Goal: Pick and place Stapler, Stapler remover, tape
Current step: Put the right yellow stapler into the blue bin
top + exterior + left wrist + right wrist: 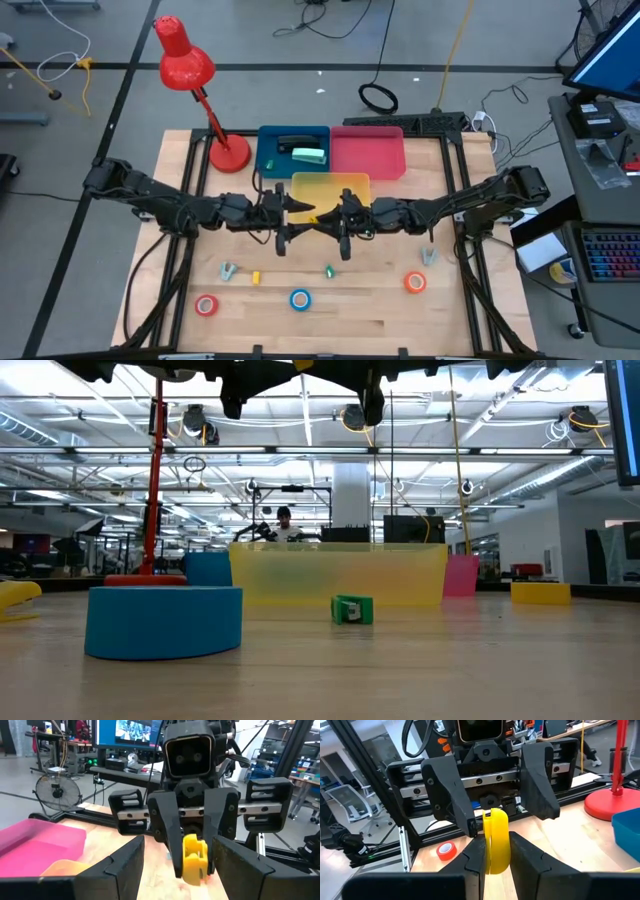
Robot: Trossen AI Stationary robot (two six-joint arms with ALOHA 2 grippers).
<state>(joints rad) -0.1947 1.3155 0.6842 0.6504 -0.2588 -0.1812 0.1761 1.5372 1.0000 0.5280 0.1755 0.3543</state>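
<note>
Low view, near to far: blue tape roll (163, 622) lower left on surface (400, 670), yellow bin (338, 574) behind, and up top centre dark gripper parts along the picture's edge.

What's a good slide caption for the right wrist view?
Right claw grips a small yellow object, facing the open left claw.

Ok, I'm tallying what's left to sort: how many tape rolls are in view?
3: red roll, blue roll and orange roll on the table. None seems hidden.
</note>
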